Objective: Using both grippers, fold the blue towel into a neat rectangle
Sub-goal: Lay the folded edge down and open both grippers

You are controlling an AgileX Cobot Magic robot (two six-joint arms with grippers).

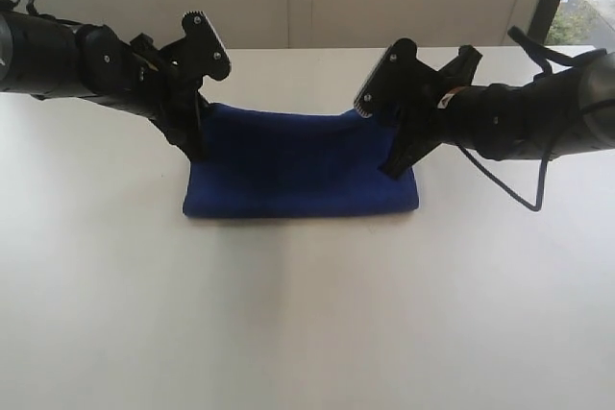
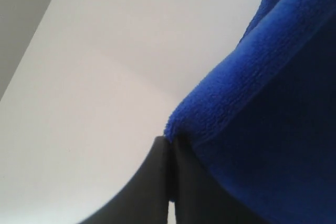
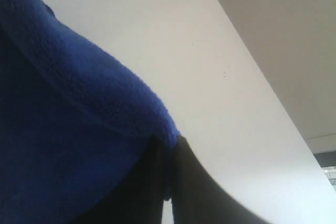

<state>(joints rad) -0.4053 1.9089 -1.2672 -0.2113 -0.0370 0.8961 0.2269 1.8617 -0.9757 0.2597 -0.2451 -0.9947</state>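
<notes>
1. My left gripper (image 1: 198,149) is pinched closed on one corner of the blue towel (image 1: 303,165). In my left wrist view its two black fingers (image 2: 152,182) meet, with the fuzzy blue edge caught right at their tips.
2. My right gripper (image 1: 392,166) is clamped the same way on the opposite corner. In my right wrist view its fingers press together, and the cloth bulges out just beyond them.
3. The towel spans the gap between my two grippers, running from one set of fingertips to the other.
4. The edge I hold is raised off the white table (image 1: 307,324) and dips slightly midway between my grippers.
5. Beneath my fingertips the rest of the towel lies on the table as a long doubled band. Its free long edge rests just past both tips, on the side away from my arms.
6. My arms slant down to the cloth from opposite ends, one gripper at each short end.
</notes>
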